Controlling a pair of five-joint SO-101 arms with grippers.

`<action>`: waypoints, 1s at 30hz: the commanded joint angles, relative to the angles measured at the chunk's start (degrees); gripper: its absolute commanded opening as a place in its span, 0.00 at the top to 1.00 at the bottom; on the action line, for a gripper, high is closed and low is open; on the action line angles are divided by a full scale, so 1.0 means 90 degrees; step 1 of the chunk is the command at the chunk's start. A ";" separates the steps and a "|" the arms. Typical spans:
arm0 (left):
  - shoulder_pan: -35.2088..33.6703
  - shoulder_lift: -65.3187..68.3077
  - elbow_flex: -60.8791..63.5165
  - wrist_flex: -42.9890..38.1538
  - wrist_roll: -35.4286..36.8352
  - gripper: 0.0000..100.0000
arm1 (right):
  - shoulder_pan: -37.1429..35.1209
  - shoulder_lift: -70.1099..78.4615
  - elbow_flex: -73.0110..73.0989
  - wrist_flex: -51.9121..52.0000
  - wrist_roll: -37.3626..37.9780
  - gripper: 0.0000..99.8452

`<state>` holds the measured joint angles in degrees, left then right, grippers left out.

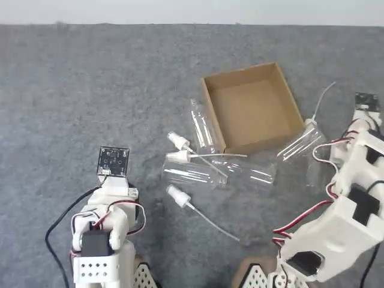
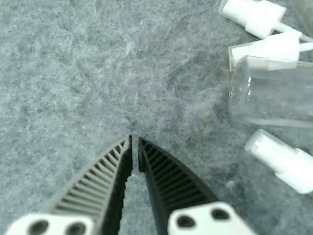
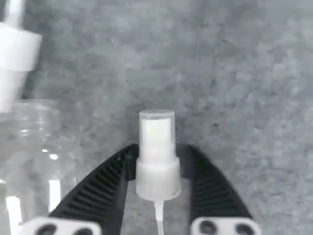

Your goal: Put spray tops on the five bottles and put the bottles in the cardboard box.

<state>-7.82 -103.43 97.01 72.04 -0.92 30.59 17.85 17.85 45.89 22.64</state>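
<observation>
One spray top (image 3: 156, 161) sat clamped in the right gripper (image 3: 157, 149); its tube needed straight entry into the bottle (image 1: 298, 144) at the box's (image 1: 255, 111) four o'clock. Left gripper (image 2: 135, 147) hung pinched together, empty.

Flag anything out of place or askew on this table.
Nothing looks spilled or broken. The clear bottles lie on their sides beside the cardboard box, with loose spray tops scattered among them, one tube crossing a bottle. The right gripper is shut on another spray top.
</observation>
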 commanded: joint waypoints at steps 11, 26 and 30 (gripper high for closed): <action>-0.0039 -0.0117 -0.0054 0.0029 -0.0039 0.99 | 0.0083 -0.1626 -0.1377 0.2388 0.0039 0.99; -0.0039 -0.0117 -0.0054 0.0029 -0.0039 0.99 | -0.4781 -0.4615 -0.1055 0.3951 -0.1446 0.99; -0.0039 -0.0117 -0.0054 0.0029 -0.0039 0.99 | -0.6188 -0.4391 -0.1055 0.3482 -0.1700 0.99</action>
<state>-7.82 -103.43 97.01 72.04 -0.92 -13.10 -20.31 9.58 80.79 9.98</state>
